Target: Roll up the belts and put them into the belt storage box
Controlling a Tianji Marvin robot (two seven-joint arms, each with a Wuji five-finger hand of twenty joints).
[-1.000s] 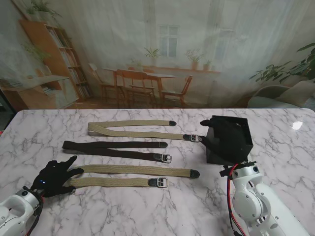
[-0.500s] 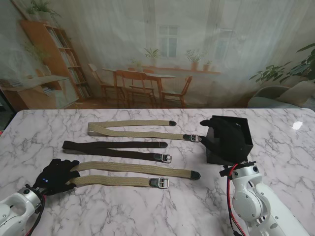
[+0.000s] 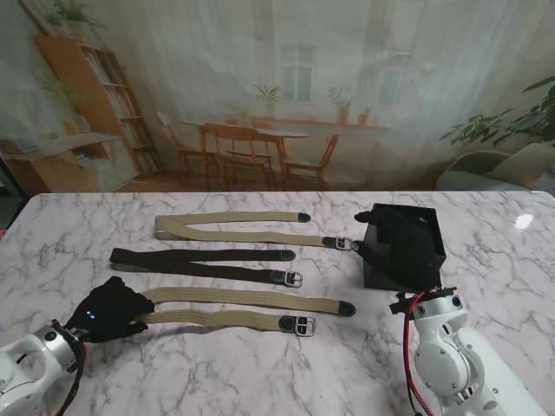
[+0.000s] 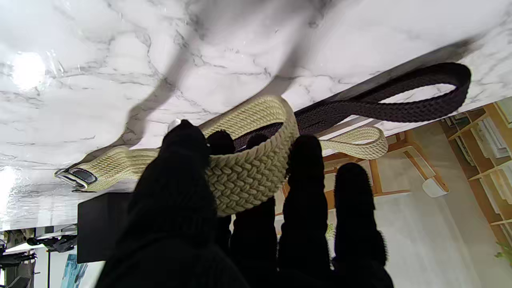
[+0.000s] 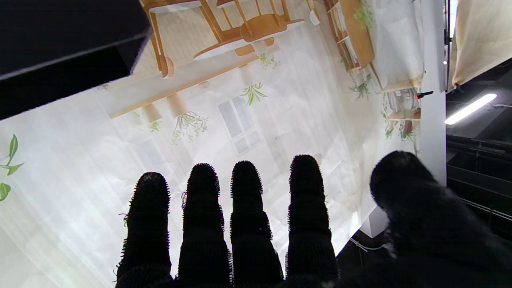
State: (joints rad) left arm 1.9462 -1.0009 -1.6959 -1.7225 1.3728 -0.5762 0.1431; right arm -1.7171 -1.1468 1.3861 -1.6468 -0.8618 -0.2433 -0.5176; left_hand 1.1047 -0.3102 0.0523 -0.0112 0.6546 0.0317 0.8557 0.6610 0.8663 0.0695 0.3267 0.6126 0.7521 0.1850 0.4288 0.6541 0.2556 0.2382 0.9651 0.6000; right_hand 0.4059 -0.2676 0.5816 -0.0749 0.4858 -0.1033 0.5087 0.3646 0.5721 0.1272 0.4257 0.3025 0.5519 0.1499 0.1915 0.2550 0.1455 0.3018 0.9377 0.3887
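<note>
Left hand [image 3: 111, 309]: closed on the folded end of the nearest tan belt [image 3: 243, 310], thumb on the outside of the bend and fingers [image 4: 306, 160] hooked around the loop, as the left wrist view showed; the fold appeared raised off the table [image 3: 217, 381].

Nearest tan belt: doubled on itself, long axis running from the left hand toward the robot's right, buckle [image 3: 302, 325] and dark tip [image 3: 345, 307] at the far end. The left hand was much the nearer; rolling would likely proceed from the held fold along that axis toward the buckle.

Black belt [image 3: 204, 263]: next farther from me, parallel, apart from the first.

Second tan belt [image 3: 243, 227]: farthest, parallel, its buckle end close beside the box.

Belt storage box [image 3: 403, 247]: black, right of the belts' buckle ends, no belt visible inside it.

Right hand [image 5: 256, 224]: fingers straight and side by side, holding nothing, at the box. In the stand view its black glove merged with the box, so contact could not be judged.
</note>
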